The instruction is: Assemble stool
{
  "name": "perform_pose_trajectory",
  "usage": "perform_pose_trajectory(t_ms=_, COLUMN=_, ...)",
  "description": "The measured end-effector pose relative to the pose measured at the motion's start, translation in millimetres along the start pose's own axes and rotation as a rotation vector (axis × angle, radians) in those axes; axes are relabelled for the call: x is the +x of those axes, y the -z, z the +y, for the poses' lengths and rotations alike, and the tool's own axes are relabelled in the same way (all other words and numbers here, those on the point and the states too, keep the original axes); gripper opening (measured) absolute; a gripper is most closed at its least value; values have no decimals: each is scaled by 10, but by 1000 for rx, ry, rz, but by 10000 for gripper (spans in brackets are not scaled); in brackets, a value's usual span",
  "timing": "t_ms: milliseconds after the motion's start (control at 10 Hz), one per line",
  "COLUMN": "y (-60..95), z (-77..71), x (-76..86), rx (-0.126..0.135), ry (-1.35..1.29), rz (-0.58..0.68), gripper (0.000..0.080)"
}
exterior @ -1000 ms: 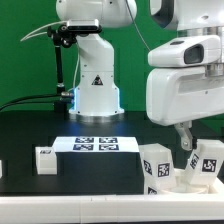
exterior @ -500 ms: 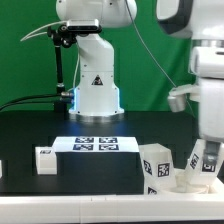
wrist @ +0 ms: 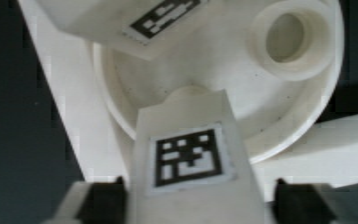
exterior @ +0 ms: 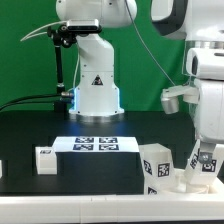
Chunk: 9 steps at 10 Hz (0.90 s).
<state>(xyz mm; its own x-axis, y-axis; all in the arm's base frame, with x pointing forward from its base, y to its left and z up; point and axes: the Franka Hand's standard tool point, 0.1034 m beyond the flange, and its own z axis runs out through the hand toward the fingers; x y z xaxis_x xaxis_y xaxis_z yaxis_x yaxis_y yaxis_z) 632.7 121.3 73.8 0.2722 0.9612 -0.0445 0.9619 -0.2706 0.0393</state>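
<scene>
The gripper [wrist: 201,202] is straddling a blocky white plastic leg [wrist: 190,150] on the round rimmed seat disc [wrist: 309,105], whether clamped I cannot tell, while another leg [exterior: 45,158] is standing in the disc at eleven o'clock.

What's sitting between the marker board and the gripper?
One tagged stool leg, to the exterior view's right of the marker board and left of the gripper. The exterior view shows it.

White seat disc [exterior: 188,181]; white legs [exterior: 158,166], black-and-white square tags [wrist: 190,158]; black table [exterior: 60,185]; green backdrop [exterior: 25,60].
</scene>
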Motion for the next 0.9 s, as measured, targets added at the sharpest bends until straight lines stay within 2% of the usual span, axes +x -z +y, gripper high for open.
perform_pose_trajectory(t_ms=100, y=-2, z=0, x=-4, rx=1, ry=-70, rz=0, gripper=337)
perform_pose_trajectory(t_ms=400, y=-7, z=2, x=-11, rx=1, ry=-278, rz=-1, gripper=337)
perform_pose_trajectory(t_ms=600, y=-17, z=36, x=-65, rx=8, ry=-604, rz=12, gripper=337)
perform_pose_trajectory(t_ms=800, y=-16, z=16, x=-30, rx=14, ry=-880, rz=14, gripper=338)
perform_pose_trajectory(t_ms=900, y=-21, z=-15, x=-5, rx=26, ry=-1070, rz=9, gripper=338)
